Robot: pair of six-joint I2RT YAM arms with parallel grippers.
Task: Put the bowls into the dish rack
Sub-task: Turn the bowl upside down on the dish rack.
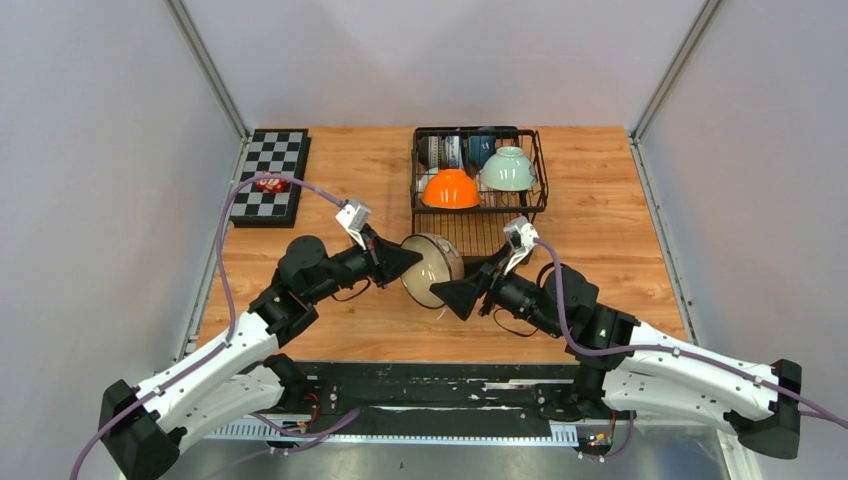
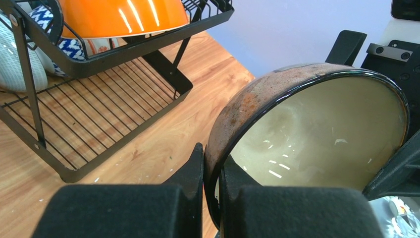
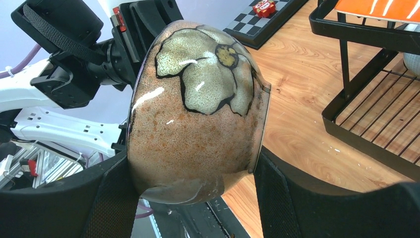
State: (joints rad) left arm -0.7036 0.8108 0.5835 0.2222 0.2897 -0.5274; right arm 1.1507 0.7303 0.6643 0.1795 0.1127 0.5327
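1. Both arms reach in high from the near edge, elbows bent, and their tips meet over the middle of the table (image 1: 600, 230).
2. The left gripper (image 2: 212, 168) is pressed together on the dark rim of the cream bowl (image 3: 198, 124), with one finger inside the wall and one outside.
3. The right gripper (image 3: 193, 163) is spread wide, and its fingers (image 3: 277, 193) lie against opposite sides of the same bowl, cradling it.
4. The bowl hangs between the two tips, off the wood and tipped on edge. Its pale mouth faces the left wrist and its speckled, flower-painted outside faces the right wrist.
5. The dish rack (image 1: 480, 232) stands just beyond both grippers, with its low front wire floor nearest them.
6. An orange bowl (image 1: 450, 189) and a pale green bowl (image 1: 508, 169) sit upside down in the raised basket, with blue-patterned ones behind them.
7. A checkerboard (image 1: 270, 160) lies well off past the left gripper's outer side and carries a small red object (image 1: 269, 184).
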